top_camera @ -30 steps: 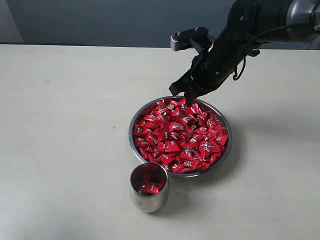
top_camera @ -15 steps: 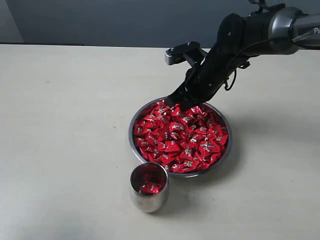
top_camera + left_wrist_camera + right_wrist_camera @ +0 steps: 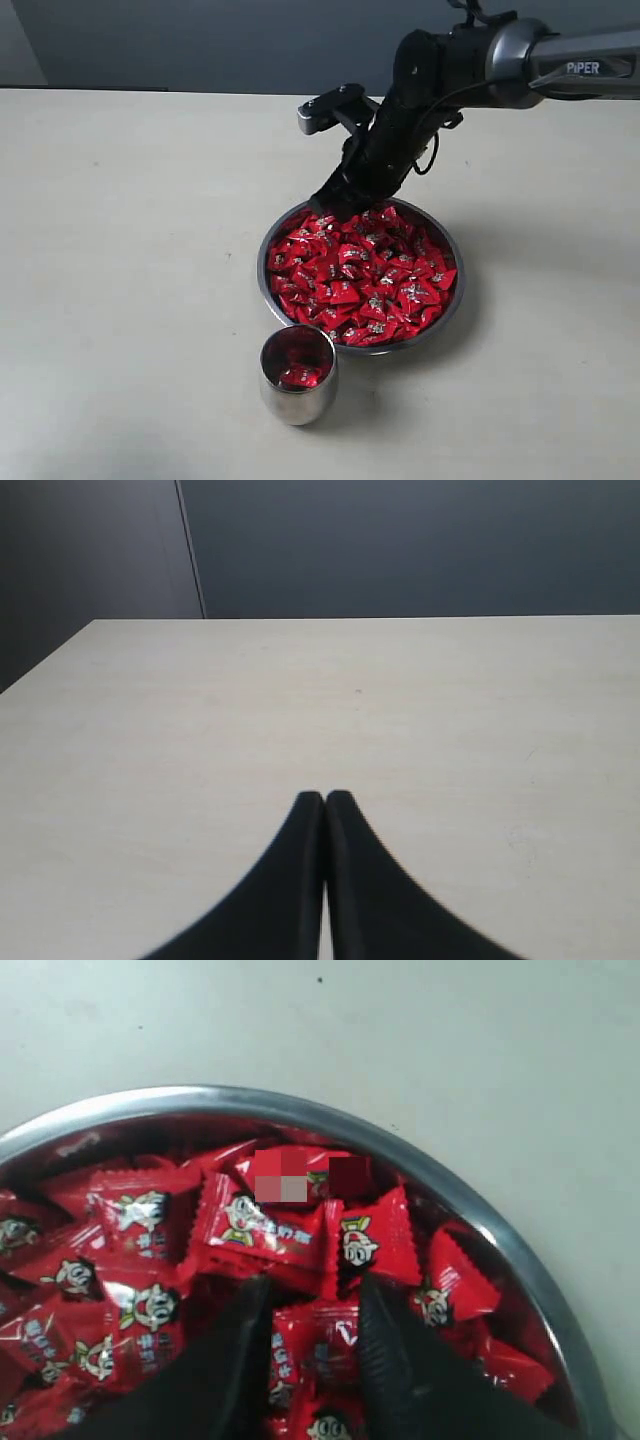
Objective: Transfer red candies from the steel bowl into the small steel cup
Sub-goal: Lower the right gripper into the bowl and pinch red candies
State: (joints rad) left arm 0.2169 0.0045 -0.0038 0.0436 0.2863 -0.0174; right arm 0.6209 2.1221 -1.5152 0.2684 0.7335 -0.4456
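Right gripper (image 3: 312, 1300) is spread open over red candies (image 3: 365, 275) at eleven o'clock in the steel bowl (image 3: 400, 1152); the small steel cup (image 3: 297, 395) is set at seven. Two tightly packed wrappers could be pinched together, and one dropped short.

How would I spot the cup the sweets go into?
On the pale table, find the wide steel bowl heaped with red candies. The small steel cup stands just in front of it. It is narrow, taller than wide, holding few candies.
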